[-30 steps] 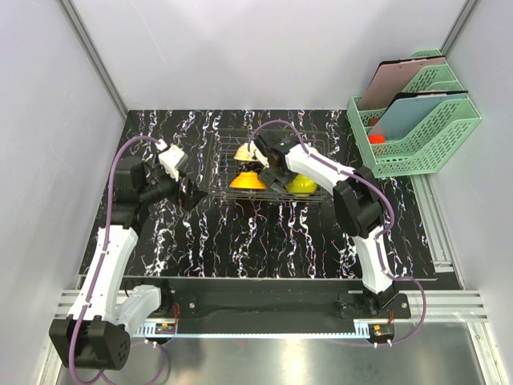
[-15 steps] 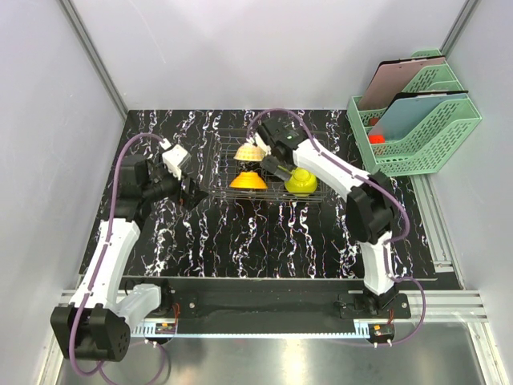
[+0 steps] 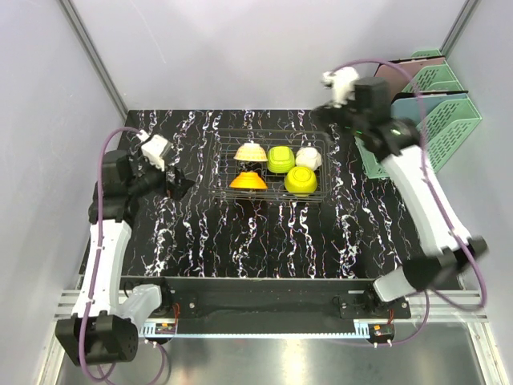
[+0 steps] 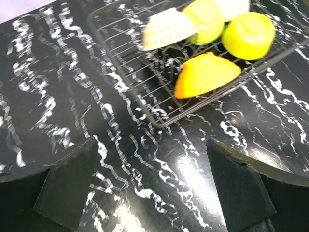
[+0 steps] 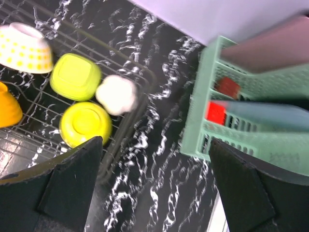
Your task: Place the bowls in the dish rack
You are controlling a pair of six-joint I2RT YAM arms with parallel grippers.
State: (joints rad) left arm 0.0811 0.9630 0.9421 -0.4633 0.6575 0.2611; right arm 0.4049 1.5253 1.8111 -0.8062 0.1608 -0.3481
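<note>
Black marbled table point(image 3: 240, 241). Wire dish rack point(image 3: 220, 172) at centre back, holding all five bowls: cream point(image 3: 251, 151), lime green point(image 3: 280, 159), white point(image 3: 309, 158) behind; orange point(image 3: 248, 181), yellow point(image 3: 300, 180) in front. Left gripper point(image 4: 154, 183) spread wide, empty, left of rack. Right gripper point(image 5: 154, 188) likewise wide, empty, beside green trays point(image 3: 433, 128).

No lettering, label, brand or number can be read anywhere (the cream bowl point(image 5: 24, 48) shows only dots).

My fingers point(image 4: 67, 188) are black. Beyond them the desk point(image 4: 48, 106) is black, veined white like marble. The orange bowl point(image 4: 206, 74), yellow bowl point(image 4: 248, 35), lime green bowl point(image 4: 205, 19) and white bowl point(image 5: 117, 94) are plain; the cream bowl point(image 4: 166, 30) carries yellow dots.
</note>
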